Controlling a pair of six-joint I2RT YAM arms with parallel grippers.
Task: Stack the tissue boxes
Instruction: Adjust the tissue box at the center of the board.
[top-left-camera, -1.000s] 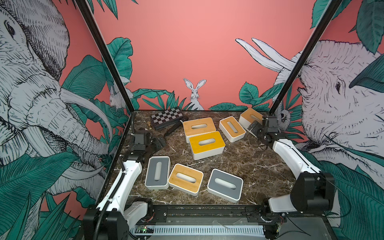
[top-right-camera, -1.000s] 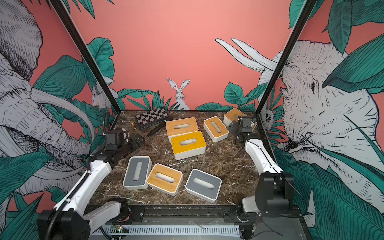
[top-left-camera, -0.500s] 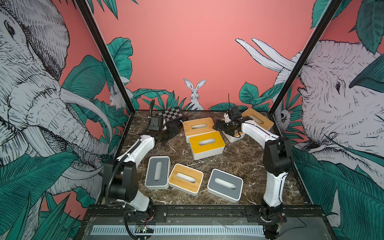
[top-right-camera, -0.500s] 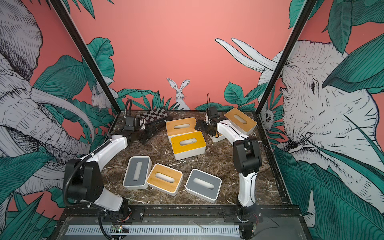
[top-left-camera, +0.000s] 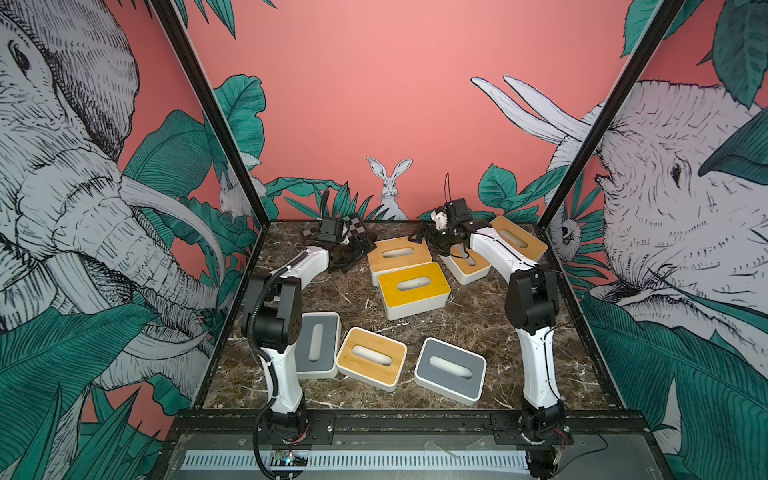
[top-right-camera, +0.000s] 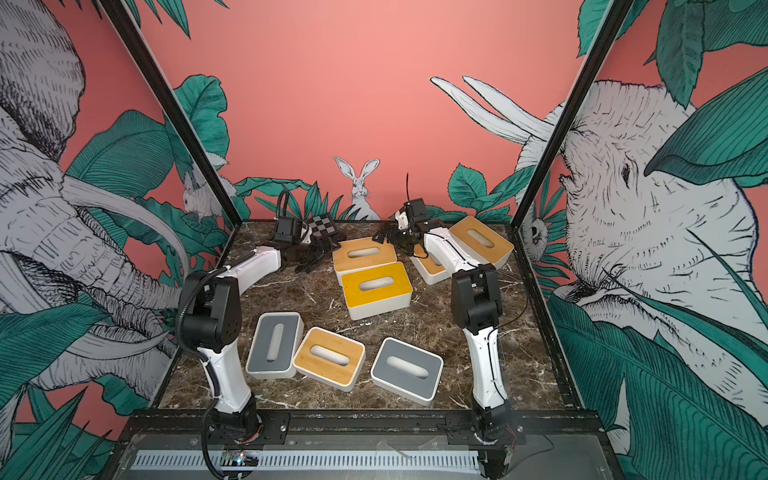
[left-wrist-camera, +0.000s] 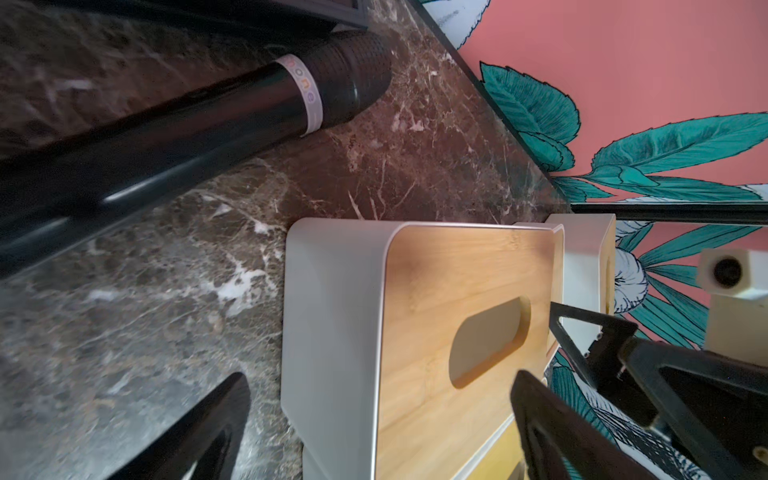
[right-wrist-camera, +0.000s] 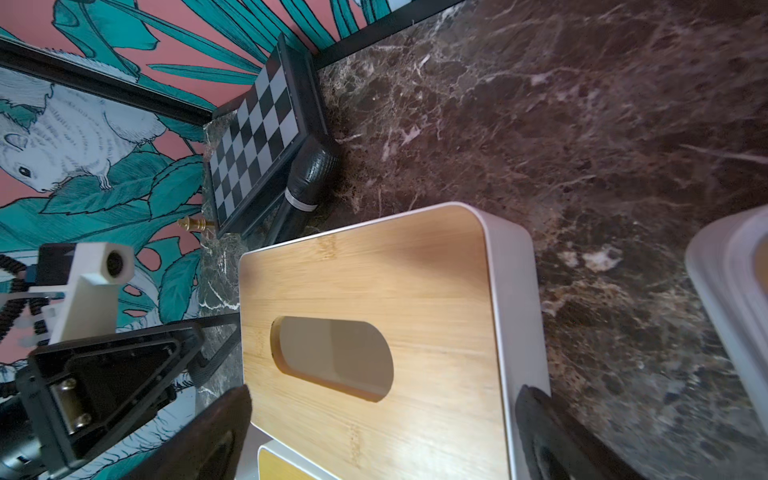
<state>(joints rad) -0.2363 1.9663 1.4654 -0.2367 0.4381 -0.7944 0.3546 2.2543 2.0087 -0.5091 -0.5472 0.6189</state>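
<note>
Your left pincer (top-left-camera: 358, 249) has its two fingers wide apart and holds nothing. Your right pincer (top-left-camera: 423, 240) is wide apart too, and empty. They sit low at the back bamboo box (top-left-camera: 399, 254), one at each end.

In the left wrist view, one dark finger (left-wrist-camera: 216, 419) is out beside the box's white wall. The other finger is over the lid, near the slot. In the right wrist view the box sits between the two fingers. You cannot tell if any finger touches it. Both wrist views cut the box off at the picture edge.

The back bamboo box is just behind the yellow box (top-left-camera: 413, 286), and they look to touch, in the middle of the marble table (top-left-camera: 469, 324). The right arm hides much of the small bamboo box (top-left-camera: 471, 270). The far bamboo box (top-left-camera: 519, 243) by the right wall shows better.

Near the arm bases lie the left grey box (top-right-camera: 274, 343), the front bamboo box (top-left-camera: 371, 358) and the right grey box (top-left-camera: 451, 368) in a row. In a top view the left elbow covers one edge of the left grey box.

The chessboard case (top-left-camera: 356, 226) only peeks out behind the left wrist. The black microphone (left-wrist-camera: 199, 137) shows only in the wrist views, right by the case. A small gold thing (right-wrist-camera: 195, 224) beside the case is too small to name.
</note>
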